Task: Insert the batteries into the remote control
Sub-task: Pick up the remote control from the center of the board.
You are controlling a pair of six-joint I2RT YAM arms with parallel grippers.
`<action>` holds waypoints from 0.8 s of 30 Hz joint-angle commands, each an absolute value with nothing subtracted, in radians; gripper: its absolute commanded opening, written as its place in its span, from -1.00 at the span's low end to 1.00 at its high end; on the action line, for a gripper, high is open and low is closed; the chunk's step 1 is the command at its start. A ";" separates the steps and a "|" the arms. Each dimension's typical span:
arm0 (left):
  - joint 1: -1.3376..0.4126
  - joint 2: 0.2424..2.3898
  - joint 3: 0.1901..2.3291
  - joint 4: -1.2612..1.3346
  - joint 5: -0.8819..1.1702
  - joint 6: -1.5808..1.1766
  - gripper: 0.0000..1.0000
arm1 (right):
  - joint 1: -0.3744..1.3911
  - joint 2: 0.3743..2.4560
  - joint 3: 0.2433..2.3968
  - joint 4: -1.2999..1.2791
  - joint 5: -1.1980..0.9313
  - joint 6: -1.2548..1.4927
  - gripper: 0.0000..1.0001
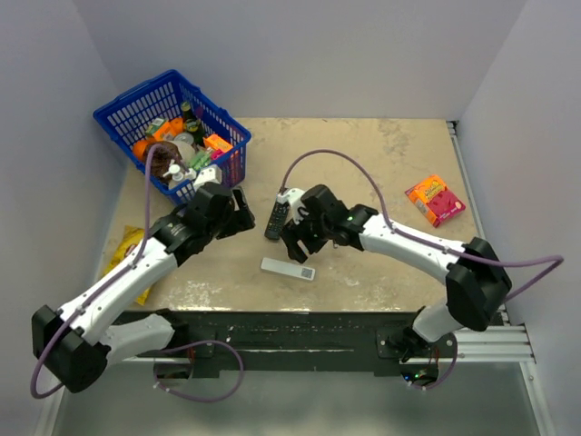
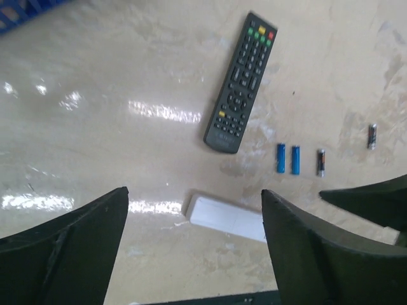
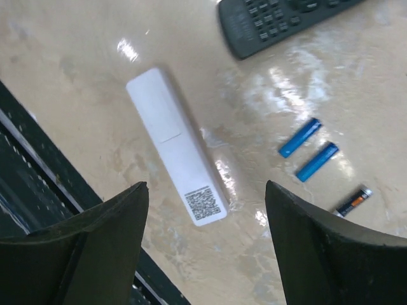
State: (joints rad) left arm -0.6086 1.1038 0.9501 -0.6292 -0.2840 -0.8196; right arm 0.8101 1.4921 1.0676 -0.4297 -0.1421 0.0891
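Note:
The white remote control [image 1: 288, 268] lies flat on the table near the front edge, with a QR-code label up at one end [image 3: 205, 203]. Two blue batteries [image 3: 300, 137] [image 3: 317, 162] and a dark one [image 3: 354, 201] lie loose to its right; another dark battery [image 2: 372, 136] lies farther off. My left gripper [image 2: 194, 194] hangs open above bare table, left of the remotes, holding nothing. My right gripper [image 3: 205, 185] is open over the labelled end, empty. In the top view the right gripper [image 1: 300, 241] hides the batteries.
A longer black remote [image 1: 276, 220] lies just behind the white one. A blue basket [image 1: 172, 127] full of items stands at the back left. A pink-and-orange packet [image 1: 435, 200] lies at the right, a yellow packet [image 1: 127, 254] at the left edge. The dark front rail [image 3: 38, 165] is close by.

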 commanded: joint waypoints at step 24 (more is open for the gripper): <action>-0.603 0.729 0.845 -0.540 -0.563 -0.695 0.99 | 1.014 1.878 1.276 -0.584 -0.035 -0.117 0.22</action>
